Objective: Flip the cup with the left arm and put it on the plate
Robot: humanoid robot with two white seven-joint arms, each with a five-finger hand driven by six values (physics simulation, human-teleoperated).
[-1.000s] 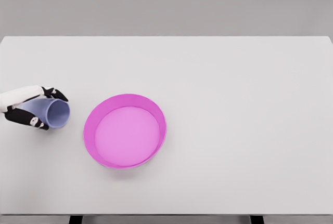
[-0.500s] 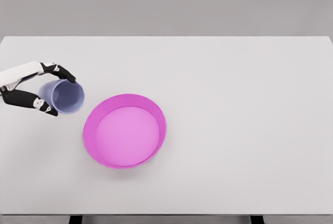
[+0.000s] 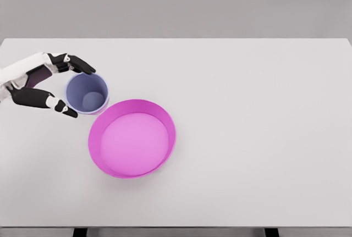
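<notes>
- The cup (image 3: 87,93) was pale lavender-blue, round-mouthed, its opening turned up toward the camera so its inner floor showed.
- It sat at the left of the frame, just above and left of the plate (image 3: 132,138), its lower right edge at the plate's rim; whether they touched could not be told.
- The left hand (image 3: 44,82) came in from the left edge and clasped the cup, dark fingers (image 3: 77,64) curving round its upper side and a thumb along its lower left.
- The plate was a bright magenta dish with a raised wall and a paler pink floor.
- Both stood over the white table (image 3: 264,132).
</notes>
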